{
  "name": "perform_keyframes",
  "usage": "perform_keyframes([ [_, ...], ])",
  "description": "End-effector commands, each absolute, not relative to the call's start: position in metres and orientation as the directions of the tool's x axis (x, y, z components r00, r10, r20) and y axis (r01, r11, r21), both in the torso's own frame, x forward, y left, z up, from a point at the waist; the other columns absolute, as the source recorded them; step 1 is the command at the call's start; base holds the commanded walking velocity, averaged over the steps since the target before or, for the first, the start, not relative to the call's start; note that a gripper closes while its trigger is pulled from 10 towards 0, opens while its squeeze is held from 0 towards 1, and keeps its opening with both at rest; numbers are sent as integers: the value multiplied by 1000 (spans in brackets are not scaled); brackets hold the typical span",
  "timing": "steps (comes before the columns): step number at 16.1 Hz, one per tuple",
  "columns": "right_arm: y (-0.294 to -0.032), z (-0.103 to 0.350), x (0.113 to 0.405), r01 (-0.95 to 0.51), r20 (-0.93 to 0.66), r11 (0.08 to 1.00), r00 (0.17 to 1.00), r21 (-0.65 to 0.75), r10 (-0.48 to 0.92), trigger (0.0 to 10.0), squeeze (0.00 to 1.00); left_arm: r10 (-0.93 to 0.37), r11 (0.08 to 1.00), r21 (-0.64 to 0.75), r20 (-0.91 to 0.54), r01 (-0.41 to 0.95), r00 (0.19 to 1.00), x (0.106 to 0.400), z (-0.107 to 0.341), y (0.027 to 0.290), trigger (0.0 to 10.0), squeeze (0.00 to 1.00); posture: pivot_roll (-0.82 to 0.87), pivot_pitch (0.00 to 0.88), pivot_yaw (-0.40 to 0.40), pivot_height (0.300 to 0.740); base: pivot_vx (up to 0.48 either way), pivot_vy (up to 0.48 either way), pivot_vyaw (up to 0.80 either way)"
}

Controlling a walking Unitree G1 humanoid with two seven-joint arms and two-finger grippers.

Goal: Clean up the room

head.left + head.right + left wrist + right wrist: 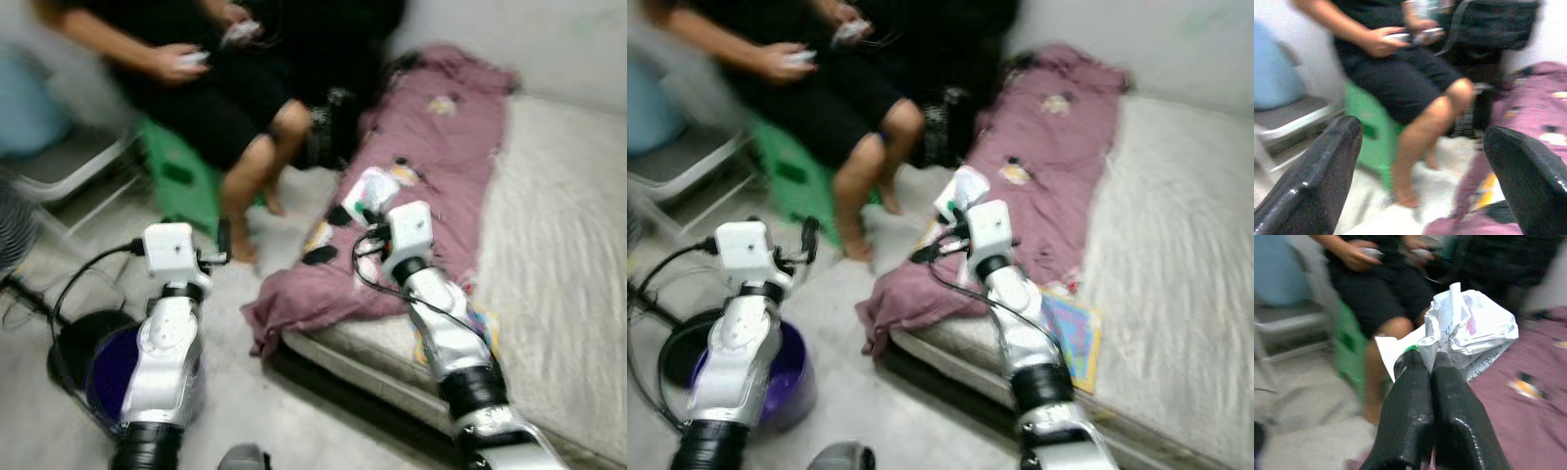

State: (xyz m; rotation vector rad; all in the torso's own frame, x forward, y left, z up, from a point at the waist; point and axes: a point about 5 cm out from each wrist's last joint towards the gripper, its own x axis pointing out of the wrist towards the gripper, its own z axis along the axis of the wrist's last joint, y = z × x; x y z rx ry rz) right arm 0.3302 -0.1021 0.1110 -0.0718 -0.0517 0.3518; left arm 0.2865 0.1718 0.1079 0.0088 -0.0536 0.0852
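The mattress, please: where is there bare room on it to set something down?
Free: the pale mattress right of the purple blanket. Crowded: the blanket strip, where the right gripper pinches crumpled paper, and the colourful book at the edge.

Seated person point(245, 88) on green stool point(181, 176), holding two small controllers; grey chair point(69, 166) beside; pale wall point(549, 39) behind bed.

- The two eye views look forward and down from the head, over both silver arms, at the floor, the mattress point(568, 255) with its purple blanket point(441, 166), and a seated person point(225, 88).
- The left wrist view looks low along its spread fingers point(1312, 181) toward the person's legs and the green stool point(1369, 129).
- The right wrist view looks close along its pressed-together fingers point(1449, 416) at crumpled paper point(1474, 330), the same person behind.
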Motion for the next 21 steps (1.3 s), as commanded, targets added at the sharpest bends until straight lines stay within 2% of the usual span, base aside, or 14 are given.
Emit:
perform_keyframes([
  [1, -103, 114, 331, -349, 43, 933, 934, -89, 354, 10000, 0, 79, 997, 13, 65, -80, 995, 288, 112, 171, 10000, 0, 26, 0, 16, 740, 0, 0, 800],
  [14, -100, 114, 333, -354, 41, 932, 933, -78, 358, 10000, 0, 104, 993, 43, 71, -107, 992, 285, 112, 176, 10000, 0, 67, 0, 10, 740, 0, 0, 800],
  [21, -67, 118, 342, -446, 35, 893, 893, -54, 448, 10000, 0, 215, 973, 67, 84, -221, 973, 270, 112, 199, 10000, 0, 176, 0, -68, 740, 0, 0, 69],
])
